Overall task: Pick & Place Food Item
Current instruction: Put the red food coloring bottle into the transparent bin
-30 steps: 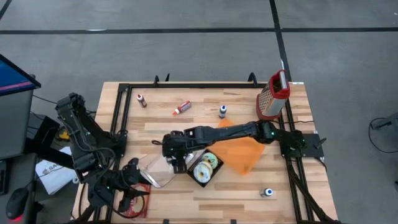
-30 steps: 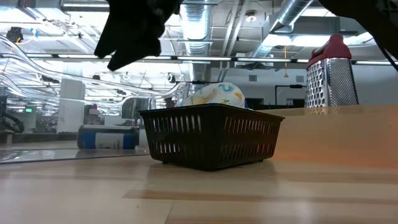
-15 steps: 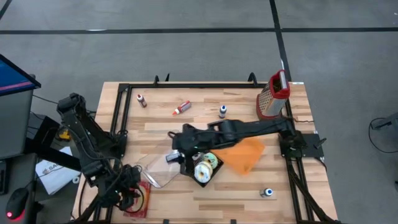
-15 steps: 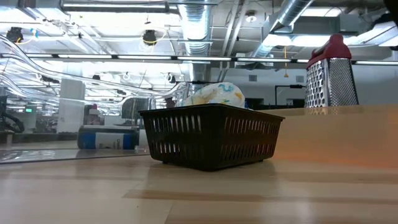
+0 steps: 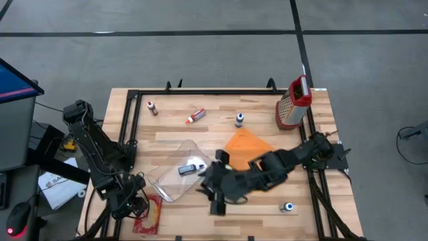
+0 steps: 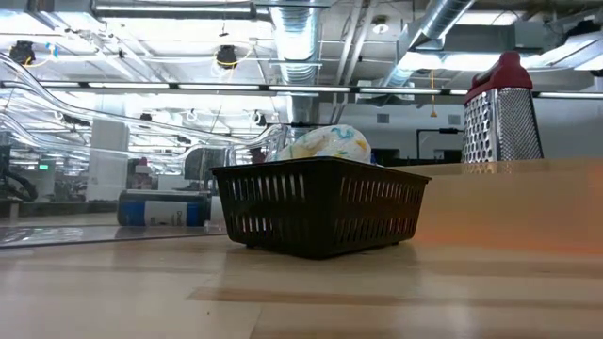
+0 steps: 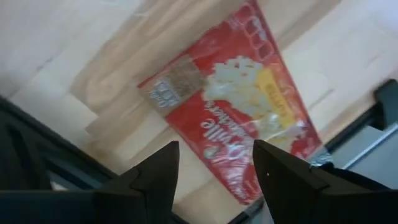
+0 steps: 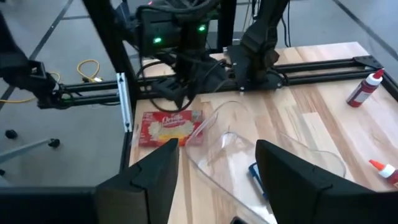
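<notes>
A black basket (image 6: 320,217) stands on the table with a pale wrapped food item (image 6: 326,143) lying in it; my right arm hides both in the high view. My right gripper (image 5: 215,195) hangs open above the table's near middle, holding nothing. A red popcorn packet (image 7: 230,121) lies flat at the table's near left corner. My left gripper (image 7: 214,149) points down just above the red popcorn packet (image 5: 150,213), open, with its fingers clear of it. A clear plastic container (image 5: 175,172) lies between the two grippers.
An orange cloth (image 5: 249,145) lies right of centre, partly under my right arm. A metal grater (image 5: 293,102) stands at the far right. Small bottles (image 5: 195,116) lie along the far side and one bottle (image 5: 287,207) sits near the front right. A black frame rail (image 5: 130,127) borders the table.
My right gripper has risen out of the low view and swung from the basket's left side toward the table's near edge, over the basket. My left gripper has come down toward the red packet and rolled about its own axis. The basket and food item have stayed put.
</notes>
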Robot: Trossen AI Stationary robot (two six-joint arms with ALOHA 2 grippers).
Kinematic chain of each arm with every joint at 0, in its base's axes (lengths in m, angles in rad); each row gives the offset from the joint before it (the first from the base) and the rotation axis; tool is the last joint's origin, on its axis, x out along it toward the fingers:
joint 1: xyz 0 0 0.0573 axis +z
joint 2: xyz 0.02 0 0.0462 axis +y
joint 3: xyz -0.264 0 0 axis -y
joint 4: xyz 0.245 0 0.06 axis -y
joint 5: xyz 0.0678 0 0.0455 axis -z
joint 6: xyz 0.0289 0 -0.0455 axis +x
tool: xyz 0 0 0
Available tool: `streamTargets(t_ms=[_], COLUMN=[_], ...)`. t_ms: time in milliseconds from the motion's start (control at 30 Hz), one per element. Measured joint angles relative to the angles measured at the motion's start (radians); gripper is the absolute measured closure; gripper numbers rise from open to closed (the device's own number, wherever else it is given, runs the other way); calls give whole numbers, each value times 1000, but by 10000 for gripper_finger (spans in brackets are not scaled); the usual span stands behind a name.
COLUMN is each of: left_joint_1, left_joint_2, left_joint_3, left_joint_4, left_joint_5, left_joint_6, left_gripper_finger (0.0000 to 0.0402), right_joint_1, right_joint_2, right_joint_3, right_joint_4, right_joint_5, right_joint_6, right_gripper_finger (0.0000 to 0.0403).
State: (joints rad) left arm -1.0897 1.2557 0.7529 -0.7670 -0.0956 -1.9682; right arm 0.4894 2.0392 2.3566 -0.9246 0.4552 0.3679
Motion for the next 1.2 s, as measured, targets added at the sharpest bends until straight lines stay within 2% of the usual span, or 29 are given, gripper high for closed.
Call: streamTargets(t_ms=[100, 167, 233, 333, 500, 600, 700, 800, 867, 933, 1033, 1133, 1200], left_joint_1=[3, 3, -1, -4, 35, 154, 357, 594, 764, 939, 1213, 1438, 1551], left_joint_2=[-24, -55, -96, -176, -328, -422, -487, -522, -519, -493, -410, -308, -236], left_joint_3=[-1, -1, -1, 0, 1, 10, 41, 99, 156, 224, 317, 362, 380], left_joint_4=[37, 100, 165, 295, 444, 448, 447, 416, 331, 160, -37, -100, -135], left_joint_5=[-3, -44, -148, -366, -711, -785, -776, -715, -679, -629, -454, -239, -176], left_joint_6=[34, 70, 116, 244, 585, 807, 1003, 1154, 1221, 1228, 1278, 1426, 1510], left_gripper_finger=[202, 203, 204, 204, 204, 206, 215, 228, 237, 245, 248, 237, 225], right_joint_1=[37, 51, 59, 54, -17, -46, -54, -64, -69, -78, -84, -84, -84], right_joint_2=[0, 3, 4, 3, 4, 4, 0, -9, -11, -11, -11, -11, -11], right_joint_3=[0, 0, 0, 0, 0, 0, 0, 0, 0, 0, 0, 0, 0], right_joint_4=[-18, -31, -38, -103, -420, -525, -526, -504, -499, -492, -473, -453, -432], right_joint_5=[40, 53, 86, 152, 170, 173, 173, 186, 209, 224, 226, 248, 261], right_joint_6=[28, 43, 56, 103, 364, 478, 505, 527, 552, 581, 613, 628, 636], right_gripper_finger=[198, 198, 198, 198, 191, 184, 179, 179, 179, 179, 179, 179, 179])
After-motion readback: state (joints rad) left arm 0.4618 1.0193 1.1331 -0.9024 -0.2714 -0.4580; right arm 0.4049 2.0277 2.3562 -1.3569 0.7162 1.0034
